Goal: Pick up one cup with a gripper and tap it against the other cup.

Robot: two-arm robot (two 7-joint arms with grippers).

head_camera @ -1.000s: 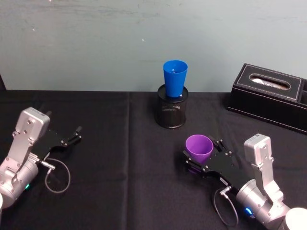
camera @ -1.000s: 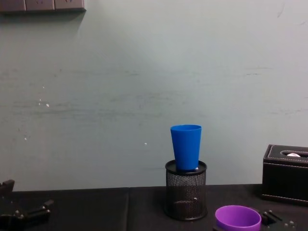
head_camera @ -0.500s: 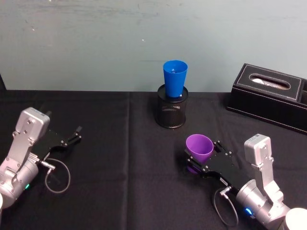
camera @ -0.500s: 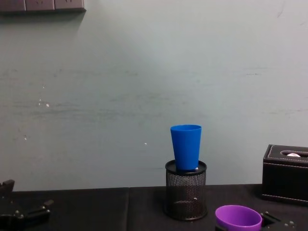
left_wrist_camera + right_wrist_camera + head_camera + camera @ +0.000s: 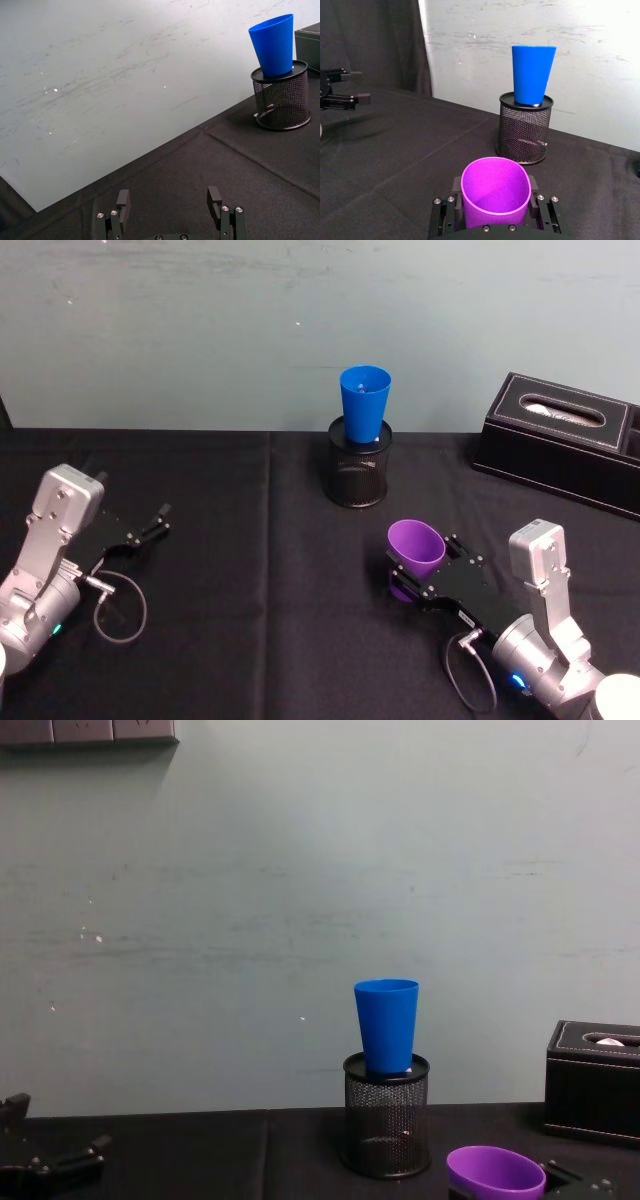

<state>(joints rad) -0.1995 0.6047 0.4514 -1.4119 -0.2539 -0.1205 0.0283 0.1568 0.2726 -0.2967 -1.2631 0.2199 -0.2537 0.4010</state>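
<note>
Purple cup (image 5: 416, 548) slightly tilted, mouth up, in right gripper (image 5: 408, 580).

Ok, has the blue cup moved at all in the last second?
No. The blue cup stands on the mesh holder at the same spot relative to the tissue box as before.

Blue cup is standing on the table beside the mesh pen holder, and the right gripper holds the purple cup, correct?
No: the blue cup sits on the top of the mesh pen holder, not beside it, as the right wrist view shows. The right gripper does hold the purple cup.
</note>
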